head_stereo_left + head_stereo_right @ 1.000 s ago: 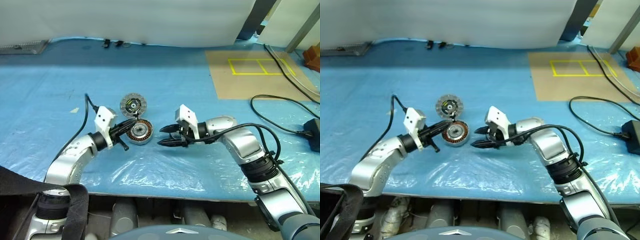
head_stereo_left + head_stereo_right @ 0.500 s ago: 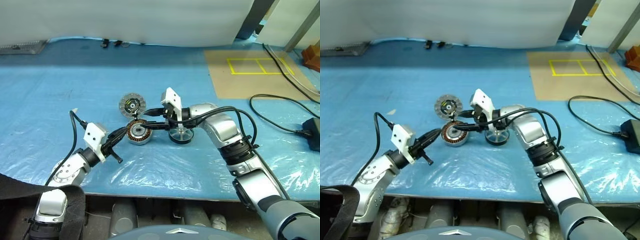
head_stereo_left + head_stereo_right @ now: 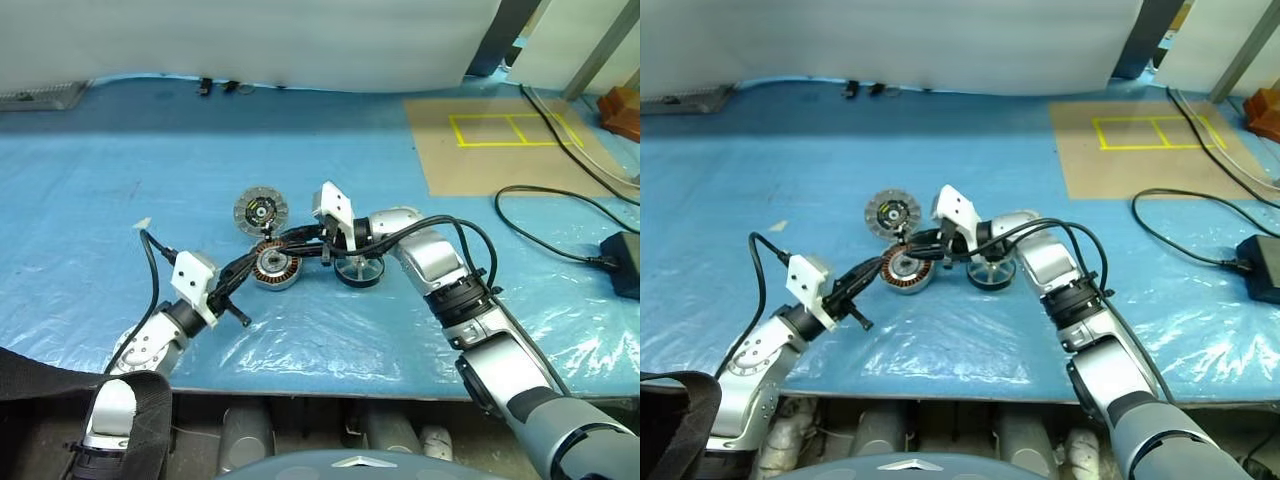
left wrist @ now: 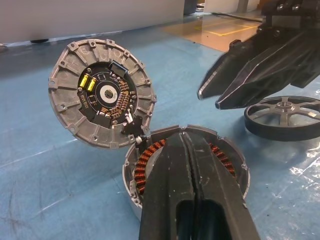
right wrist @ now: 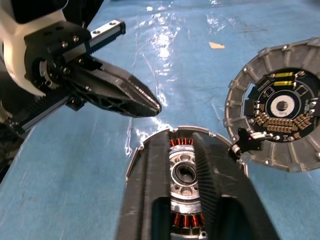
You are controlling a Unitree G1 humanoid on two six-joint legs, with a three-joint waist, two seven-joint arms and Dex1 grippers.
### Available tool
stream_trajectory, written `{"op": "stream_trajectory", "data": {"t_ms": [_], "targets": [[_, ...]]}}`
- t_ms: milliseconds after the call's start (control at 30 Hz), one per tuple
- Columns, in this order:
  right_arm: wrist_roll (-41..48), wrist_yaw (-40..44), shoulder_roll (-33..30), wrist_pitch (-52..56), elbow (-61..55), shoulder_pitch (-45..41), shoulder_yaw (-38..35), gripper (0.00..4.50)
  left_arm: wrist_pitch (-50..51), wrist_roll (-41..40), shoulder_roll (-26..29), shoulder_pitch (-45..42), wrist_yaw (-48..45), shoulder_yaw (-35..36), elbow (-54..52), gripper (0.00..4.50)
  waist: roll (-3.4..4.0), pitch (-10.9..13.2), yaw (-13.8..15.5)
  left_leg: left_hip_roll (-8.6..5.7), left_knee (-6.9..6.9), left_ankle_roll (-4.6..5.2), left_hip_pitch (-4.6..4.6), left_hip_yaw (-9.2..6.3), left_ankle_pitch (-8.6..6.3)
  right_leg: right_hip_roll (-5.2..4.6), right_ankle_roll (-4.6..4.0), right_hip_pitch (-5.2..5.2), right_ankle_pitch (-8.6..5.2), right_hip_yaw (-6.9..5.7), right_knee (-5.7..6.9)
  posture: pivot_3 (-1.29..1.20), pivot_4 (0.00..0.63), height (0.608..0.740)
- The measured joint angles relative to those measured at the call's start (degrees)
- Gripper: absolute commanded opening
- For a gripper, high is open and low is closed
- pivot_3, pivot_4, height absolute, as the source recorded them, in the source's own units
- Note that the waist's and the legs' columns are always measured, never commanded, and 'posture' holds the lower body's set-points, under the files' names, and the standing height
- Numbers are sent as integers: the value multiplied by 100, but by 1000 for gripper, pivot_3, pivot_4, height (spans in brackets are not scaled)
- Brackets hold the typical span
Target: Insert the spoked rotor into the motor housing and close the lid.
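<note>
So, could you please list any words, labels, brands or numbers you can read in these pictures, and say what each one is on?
No readable text.
The lid: its circuit board carries small parts whose markings, if any, are too small to read.
Motor housing, spoked rotor: no markings visible.
Brown board: yellow outlined boxes, no lettering.

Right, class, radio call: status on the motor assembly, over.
Left gripper and right gripper shut, empty, tips at the motor housing. Spoked rotor lies beside it, not inserted. Lid stands open. Both grippers crowd the housing mouth.
</note>
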Motion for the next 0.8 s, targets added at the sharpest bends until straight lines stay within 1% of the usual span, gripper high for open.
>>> {"op": "stream_trajectory", "data": {"t_ms": [267, 333, 367, 500, 567, 700, 800], "targets": [[-276, -19, 143, -217, 444, -369, 25, 222, -80, -51, 13, 203, 12, 101, 60, 0, 0, 0, 1, 0, 3, 0, -1, 0, 0, -1, -1, 0, 1, 0, 2, 0, 150, 740], [-399, -8, 227, -291, 584, -460, 129, 222, -82, -119, 55, 262, 40, 252, 24, 0, 0, 0, -7, 0, 4, 0, 0, 0, 0, 0, -1, 0, 1, 0, 3, 0, 150, 740], [-445, -10, 262, -327, 643, -490, 166, 101, -82, -138, 64, 279, 40, 290, -2, 0, 0, 0, -10, 1, 3, 0, 0, 0, 0, 0, -2, 0, 1, 0, 3, 0, 150, 740], [-745, -54, 456, -609, 1067, -691, 332, 101, -138, -327, 93, 471, -106, 347, -66, 0, 0, 0, -11, 2, 3, 0, 0, 1, 0, 0, -2, -1, 1, 0, 3, 0, 150, 740], [-1007, -123, 491, -878, 1314, -724, 481, 101, -151, -331, 93, 543, -144, 340, -68, 0, 0, 0, 1, 2, 4, 1, -1, 1, 0, -1, -2, -1, 1, 0, 4, 0, 150, 740], [-1104, -132, 545, -879, 1533, -723, 501, 101, -143, -422, 21, 651, -135, 320, -166, 0, -1, 0, 8, 2, 8, 1, -4, 1, -1, -2, -3, -1, 1, 0, 5, 0, 150, 740], [-1242, -136, 564, -894, 1571, -724, 551, 101, -142, -430, 84, 784, -176, 311, -246, 0, 0, 0, 2, 5, 6, 1, 1, 1, -1, 1, -3, -1, 1, 0, 8, 0, 150, 740]]}}
